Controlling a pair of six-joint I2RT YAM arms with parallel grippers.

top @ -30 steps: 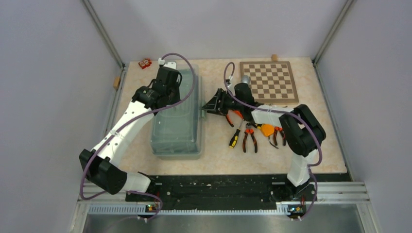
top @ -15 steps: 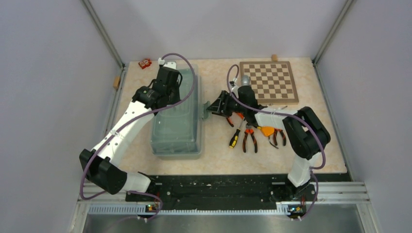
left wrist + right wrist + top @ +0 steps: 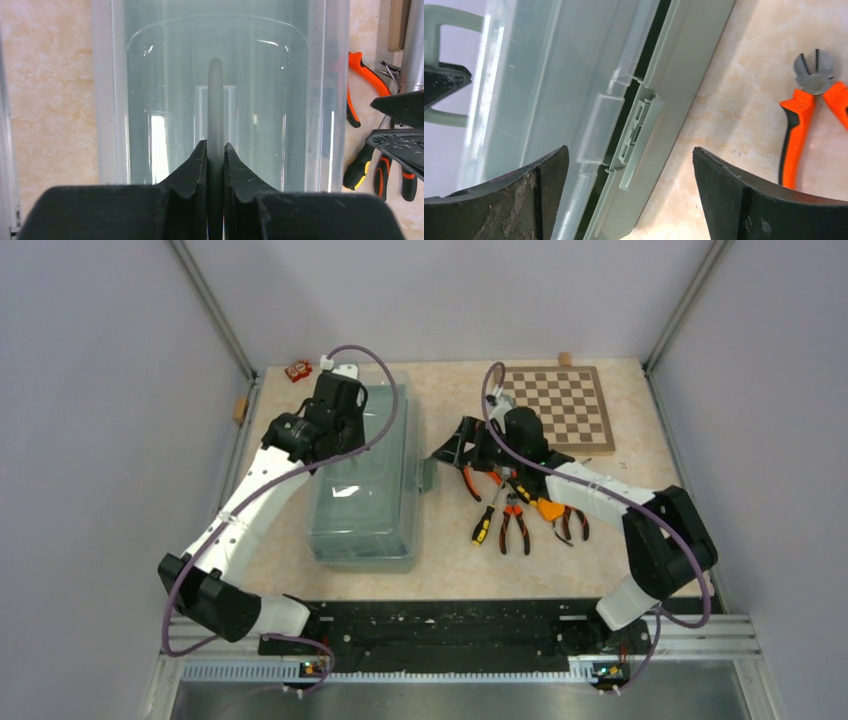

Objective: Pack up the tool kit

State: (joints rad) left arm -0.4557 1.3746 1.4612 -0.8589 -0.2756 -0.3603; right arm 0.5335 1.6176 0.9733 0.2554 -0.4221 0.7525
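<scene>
left gripper (image 3: 215, 160) pinches handle (image 3: 215, 100); right gripper (image 3: 629, 160) wide beside latch (image 3: 636, 135) (looks unclipped). Thin handle may slip, lid (image 3: 539, 75) drops.

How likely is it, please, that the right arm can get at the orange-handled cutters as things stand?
Probably yes: the right end effector is open beside the toolbox, and the cutters lie uncovered close by.

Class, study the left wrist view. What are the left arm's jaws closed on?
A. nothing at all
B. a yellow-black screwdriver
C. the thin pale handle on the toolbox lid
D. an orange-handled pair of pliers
C: the left gripper has its jaws shut on the thin pale handle rising from the translucent lid, while the pliers lie untouched off to the side.
</scene>
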